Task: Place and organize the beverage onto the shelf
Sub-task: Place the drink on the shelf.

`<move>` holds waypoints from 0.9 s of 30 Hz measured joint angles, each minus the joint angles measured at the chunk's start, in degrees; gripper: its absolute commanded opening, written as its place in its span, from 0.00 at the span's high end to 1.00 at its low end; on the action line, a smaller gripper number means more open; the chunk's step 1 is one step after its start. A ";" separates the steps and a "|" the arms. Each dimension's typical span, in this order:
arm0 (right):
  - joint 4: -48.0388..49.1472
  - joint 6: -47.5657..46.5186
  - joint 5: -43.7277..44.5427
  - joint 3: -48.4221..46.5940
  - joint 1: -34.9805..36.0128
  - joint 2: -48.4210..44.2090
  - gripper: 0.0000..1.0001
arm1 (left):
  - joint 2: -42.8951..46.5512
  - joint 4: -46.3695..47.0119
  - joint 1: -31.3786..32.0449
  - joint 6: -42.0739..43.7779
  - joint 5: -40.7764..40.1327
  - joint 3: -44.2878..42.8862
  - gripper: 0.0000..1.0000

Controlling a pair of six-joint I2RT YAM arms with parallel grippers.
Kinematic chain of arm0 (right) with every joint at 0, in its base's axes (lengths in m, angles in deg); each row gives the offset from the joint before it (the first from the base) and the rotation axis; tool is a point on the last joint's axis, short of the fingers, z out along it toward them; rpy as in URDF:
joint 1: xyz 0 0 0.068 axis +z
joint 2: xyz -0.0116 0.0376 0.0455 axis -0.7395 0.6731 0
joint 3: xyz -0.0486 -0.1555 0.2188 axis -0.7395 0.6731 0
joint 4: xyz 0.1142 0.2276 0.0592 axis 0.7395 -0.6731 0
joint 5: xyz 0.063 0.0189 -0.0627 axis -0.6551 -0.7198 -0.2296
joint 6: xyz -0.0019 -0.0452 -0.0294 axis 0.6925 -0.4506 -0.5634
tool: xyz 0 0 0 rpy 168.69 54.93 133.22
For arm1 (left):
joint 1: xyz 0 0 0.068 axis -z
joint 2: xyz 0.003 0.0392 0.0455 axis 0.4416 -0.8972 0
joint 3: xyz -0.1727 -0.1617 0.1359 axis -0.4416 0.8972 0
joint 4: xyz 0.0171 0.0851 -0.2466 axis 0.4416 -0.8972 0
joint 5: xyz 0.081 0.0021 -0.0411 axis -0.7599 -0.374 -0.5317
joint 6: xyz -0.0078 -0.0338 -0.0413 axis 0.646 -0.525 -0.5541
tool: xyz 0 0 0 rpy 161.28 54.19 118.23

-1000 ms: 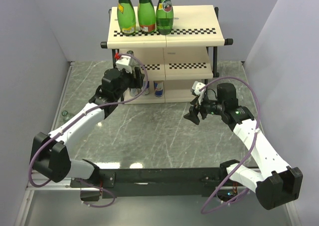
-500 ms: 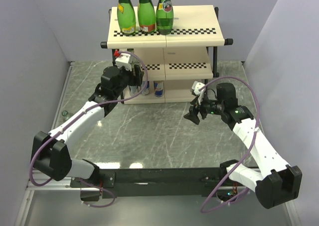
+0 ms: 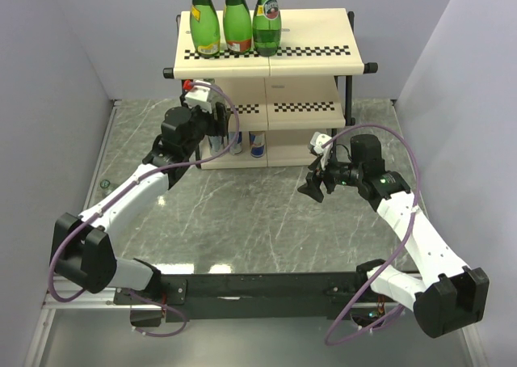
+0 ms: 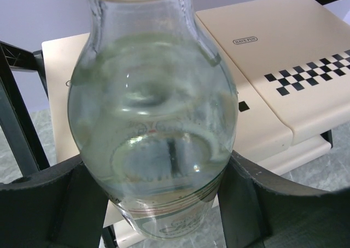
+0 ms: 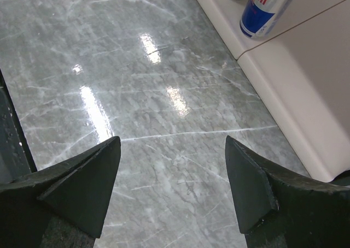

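My left gripper (image 3: 216, 131) is shut on a clear glass bottle (image 4: 153, 111), which fills the left wrist view between the black fingers (image 4: 49, 204). In the top view the bottle's lower part (image 3: 216, 145) hangs at the left front of the shelf (image 3: 311, 40), level with the middle tier. Three green bottles (image 3: 237, 19) stand in a row on the top board's left end. Two cans (image 3: 257, 143) stand on the bottom tier. My right gripper (image 3: 313, 187) is open over the marble table, right of the cans, with nothing between its fingers.
The shelf's cream middle board (image 4: 273, 46) with its checkered strip lies just behind the held bottle. In the right wrist view a blue Red Bull can (image 5: 265, 7) stands on the bottom board (image 5: 306, 84). Grey walls close in both sides.
My left arm has shifted slightly up and to the left toward the shelf with the clear bottle in its grip. The right arm has stayed still.
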 measured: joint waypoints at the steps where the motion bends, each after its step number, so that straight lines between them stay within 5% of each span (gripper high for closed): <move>1: 0.00 0.00 0.02 0.00 0.00 0.04 0.17 | -0.07 0.04 -0.02 0.15 -0.02 0.00 1.00; 27: -0.35 -0.22 -0.09 0.00 -0.02 0.44 0.17 | -5.57 7.10 -2.10 1.18 0.00 -0.22 1.00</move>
